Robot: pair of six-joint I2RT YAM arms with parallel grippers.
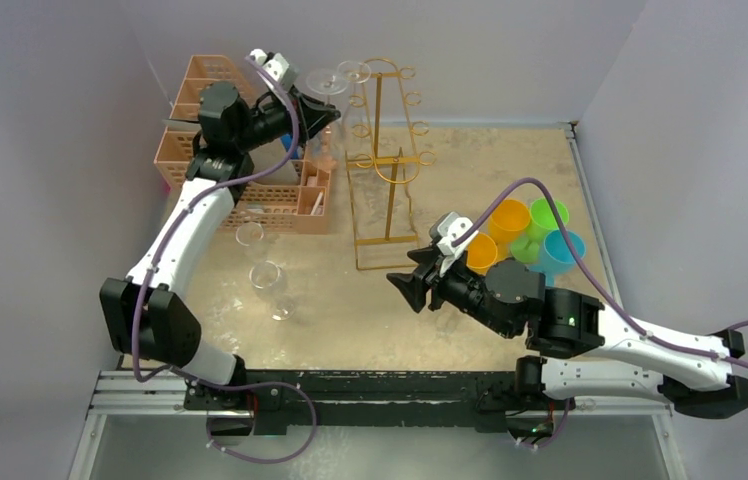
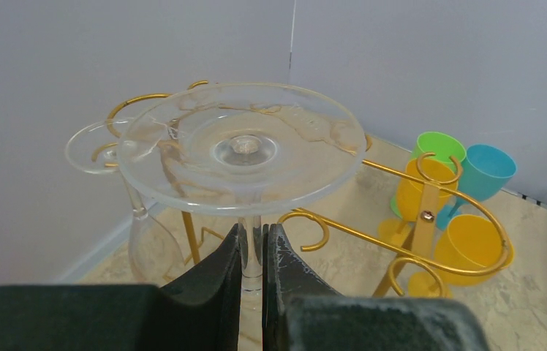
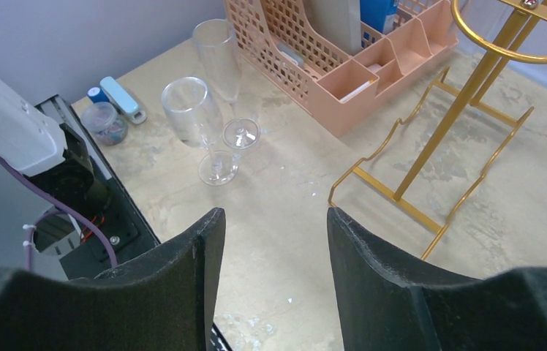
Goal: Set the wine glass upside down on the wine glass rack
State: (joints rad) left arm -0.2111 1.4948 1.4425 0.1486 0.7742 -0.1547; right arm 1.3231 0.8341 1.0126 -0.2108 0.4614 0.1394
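My left gripper [image 1: 322, 112] [image 2: 254, 252] is shut on the stem of a clear wine glass [image 2: 241, 150], held upside down with its round foot [image 1: 325, 80] on top. The bowl is hidden below the fingers. The glass is up against the top left loops of the gold wire wine glass rack [image 1: 387, 165] [image 2: 431, 219]; I cannot tell whether it touches them. Another clear glass [image 2: 146, 245] hangs upside down from a far loop, its foot [image 1: 354, 70] beside the held one. My right gripper [image 1: 402, 285] [image 3: 274, 219] stands open and empty, high over the table, in front of the rack's base [image 3: 409, 201].
A peach lattice organizer [image 1: 240, 150] [image 3: 344, 66] stands left of the rack. Two clear glasses [image 1: 265, 275] [image 3: 194, 113] stand upright in front of it. Coloured plastic goblets [image 1: 530, 240] [image 2: 468, 245] cluster right of the rack. Small containers [image 3: 110, 117] lie near the left arm's base.
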